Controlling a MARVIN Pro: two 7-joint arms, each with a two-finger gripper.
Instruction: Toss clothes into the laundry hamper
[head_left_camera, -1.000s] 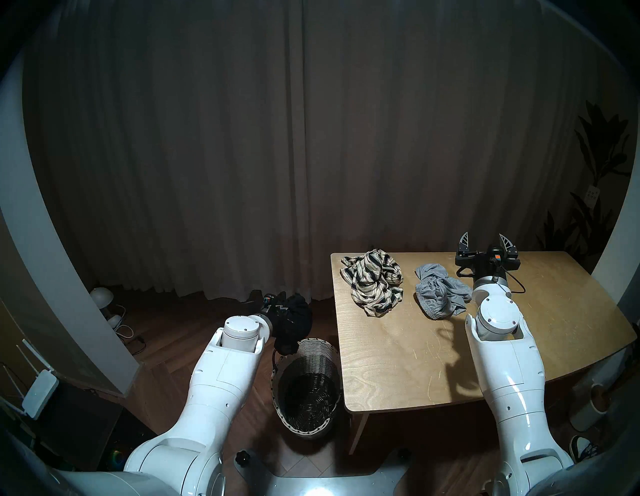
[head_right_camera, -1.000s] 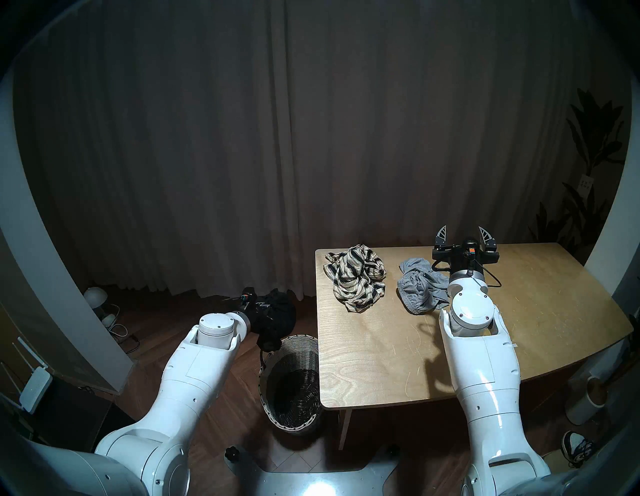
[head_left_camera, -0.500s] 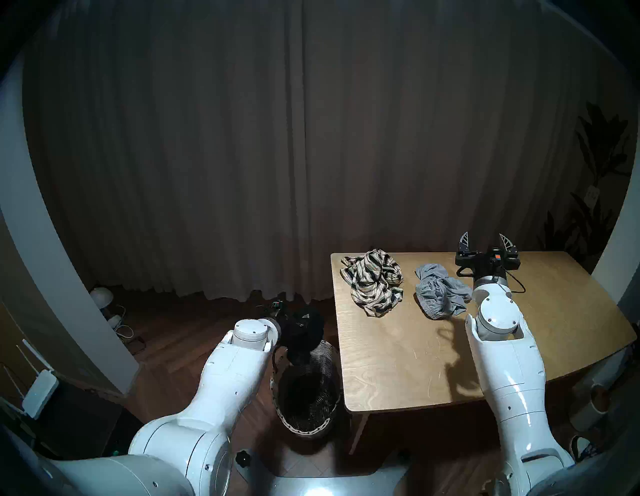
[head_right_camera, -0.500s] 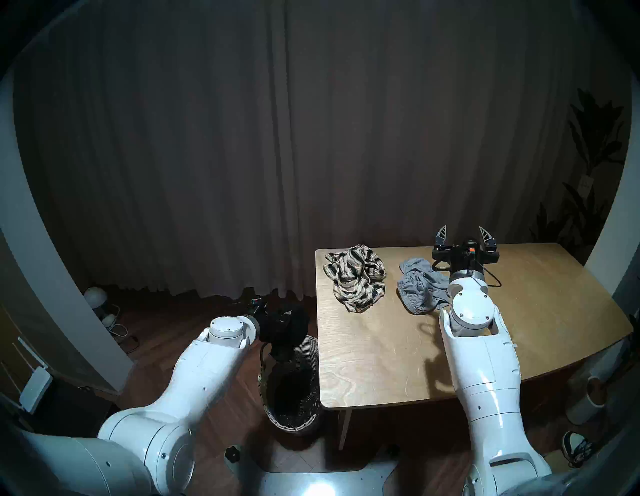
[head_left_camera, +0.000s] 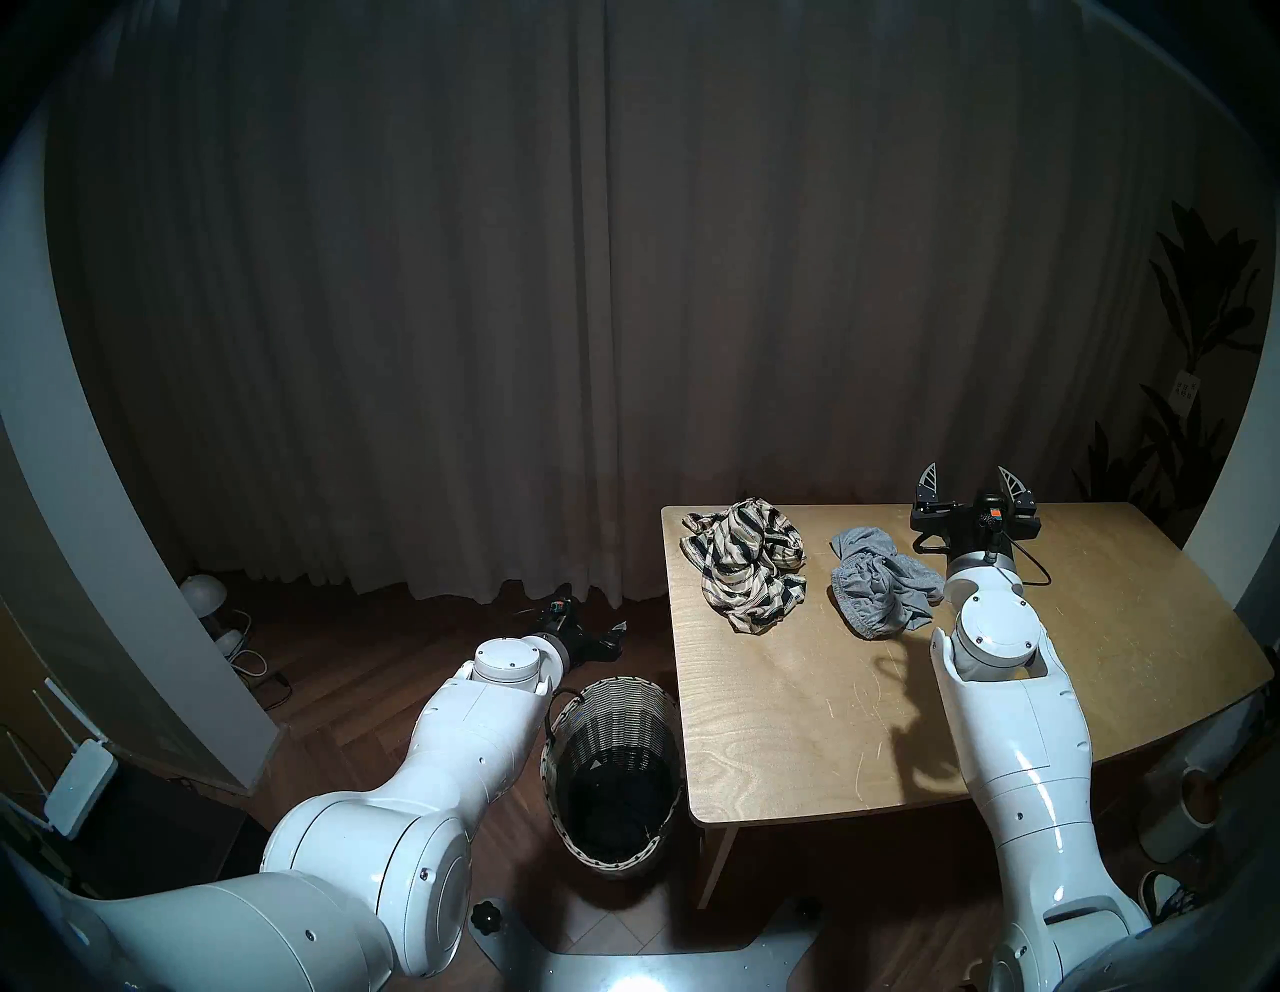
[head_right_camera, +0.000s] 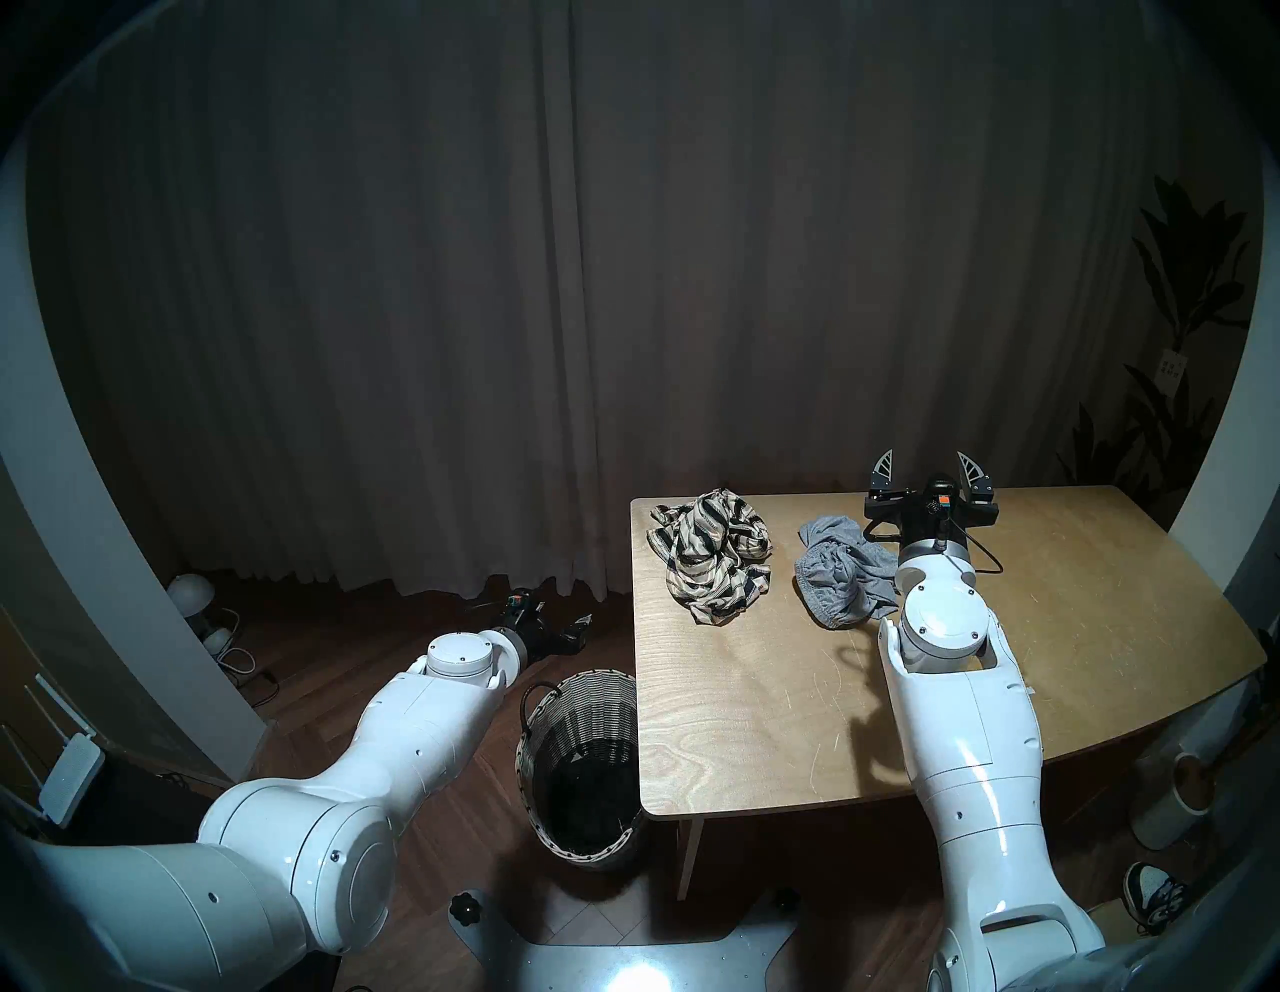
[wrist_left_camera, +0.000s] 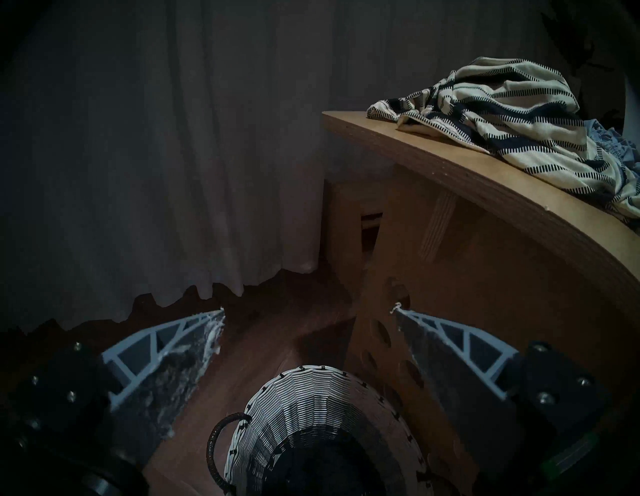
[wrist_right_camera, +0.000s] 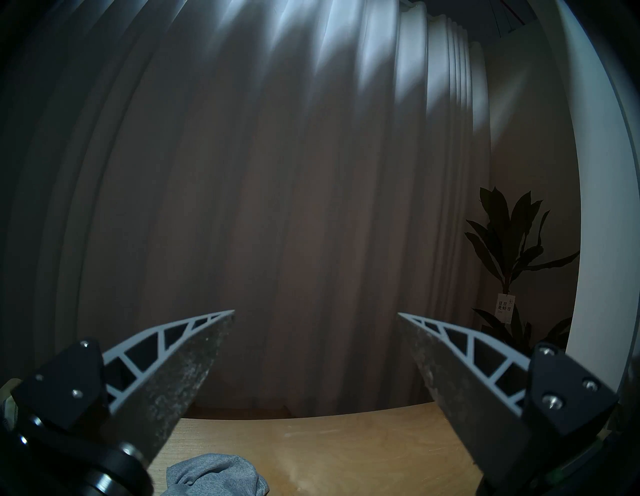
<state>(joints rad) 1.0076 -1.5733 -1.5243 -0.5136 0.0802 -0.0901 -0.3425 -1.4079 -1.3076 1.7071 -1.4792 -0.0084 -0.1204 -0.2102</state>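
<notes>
Setting: domestic room, living space or bedroom, dimly lit. Evidence:
- Full-height pleated curtain (head_left_camera: 485, 312) spans the whole back wall, hem reaching the floor.
- Wood parquet floor (head_left_camera: 360, 665), herringbone pattern.
- Plywood counter (head_left_camera: 796, 727) on angled wooden legs, at 3 o'clock.
- Crumpled clothes on it: striped garment (head_left_camera: 748, 564), grey garment (head_left_camera: 880, 582).
- Woven laundry hamper (head_left_camera: 616, 720) on the floor just beside the counter's left edge.
- Tall leafy houseplant (wrist_right_camera: 505, 253) with paper tag (wrist_right_camera: 505, 304), far right corner.
- Small dome lamp (head_left_camera: 202, 593) and cables on the floor at 9 o'clock.
- Wi-Fi router (head_left_camera: 76, 786) with antennas at 8 o'clock.
- Sneaker (head_right_camera: 1153, 893) on the floor at 4 o'clock.
</notes>
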